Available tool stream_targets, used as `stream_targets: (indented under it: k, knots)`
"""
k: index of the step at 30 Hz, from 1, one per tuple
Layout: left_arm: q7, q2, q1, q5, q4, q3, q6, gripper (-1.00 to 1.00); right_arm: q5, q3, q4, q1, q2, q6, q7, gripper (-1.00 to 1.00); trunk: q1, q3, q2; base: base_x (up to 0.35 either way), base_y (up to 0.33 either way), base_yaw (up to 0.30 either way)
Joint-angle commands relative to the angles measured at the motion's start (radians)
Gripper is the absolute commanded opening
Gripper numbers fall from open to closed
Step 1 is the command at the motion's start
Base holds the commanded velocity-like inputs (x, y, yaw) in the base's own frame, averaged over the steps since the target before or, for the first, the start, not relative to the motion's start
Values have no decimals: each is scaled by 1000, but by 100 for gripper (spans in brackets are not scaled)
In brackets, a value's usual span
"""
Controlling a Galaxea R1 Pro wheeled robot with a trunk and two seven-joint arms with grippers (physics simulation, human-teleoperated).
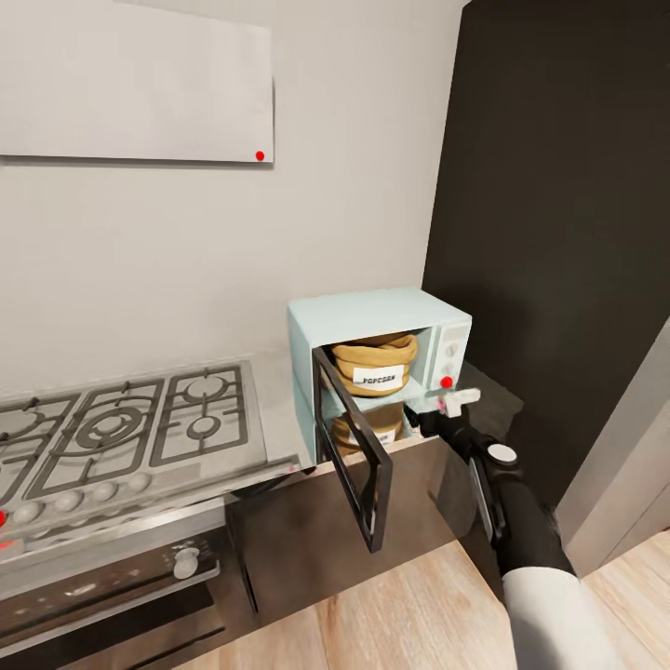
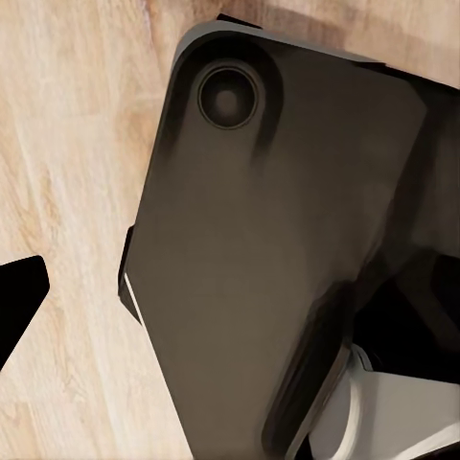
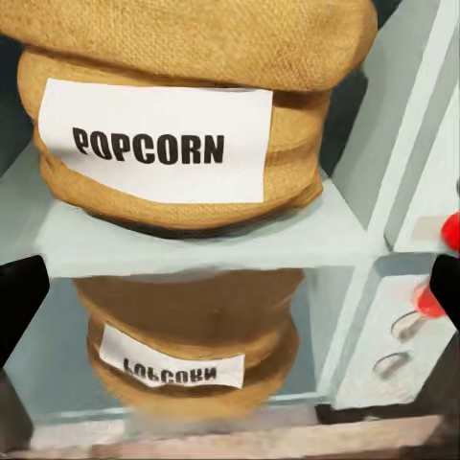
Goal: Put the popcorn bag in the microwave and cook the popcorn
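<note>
The mint-blue microwave point(image 1: 372, 321) stands on the glossy steel countertop point(image 1: 274, 409), its dark-framed door point(image 1: 354, 456) swung wide open toward me. Inside sits the tan popcorn bag point(image 1: 375, 365), upright, label facing out; the right wrist view shows the bag point(image 3: 192, 125) close up on the oven floor, mirrored in the worktop below. The sack's mouth and any popcorn are hidden. My right gripper point(image 1: 445, 402) hovers open just before the white knob panel point(image 1: 450, 358), right of the bag and apart from it, with dark fingertips point(image 3: 19, 311) at the picture's edges. My left gripper's fingertip point(image 2: 14, 297) hangs over the wood floor.
A steel gas hob point(image 1: 121, 419) lies left of the microwave, over a built-in oven point(image 1: 112, 596). A tall dark cabinet point(image 1: 558, 233) rises at the right. The open door juts past the counter edge above the wooden floor point(image 1: 400, 614). My own dark body point(image 2: 278, 249) is by the left gripper.
</note>
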Motion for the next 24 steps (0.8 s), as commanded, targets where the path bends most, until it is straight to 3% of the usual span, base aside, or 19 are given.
stream_targets:
  k: [1, 10, 14, 20, 24]
  knots:
    - [3, 0, 0, 3, 0, 0, -3, 100, 8, -4, -6, 17, 1, 6, 7, 100, 0, -1, -1, 0, 0, 0]
    - [2, -1, 0, 3, 0, 0, -3, 100, 6, -10, -16, 34, 23, 13, -38, 100, 0, -1, -1, 0, 0, 0]
    - [1, -2, 0, 3, 0, 0, -3, 100, 8, -15, -70, 34, 24, 19, -37, 100, 0, -1, -1, 0, 0, 0]
    - [1, -2, 0, 3, 0, 0, -3, 100, 8, -15, -69, 34, 26, 121, -46, 100, 0, -1, -1, 0, 0, 0]
    - [1, -2, 0, 3, 0, 0, -3, 100, 12, -11, -66, 33, 26, 131, -44, 100, 0, -1, -1, 0, 0, 52]
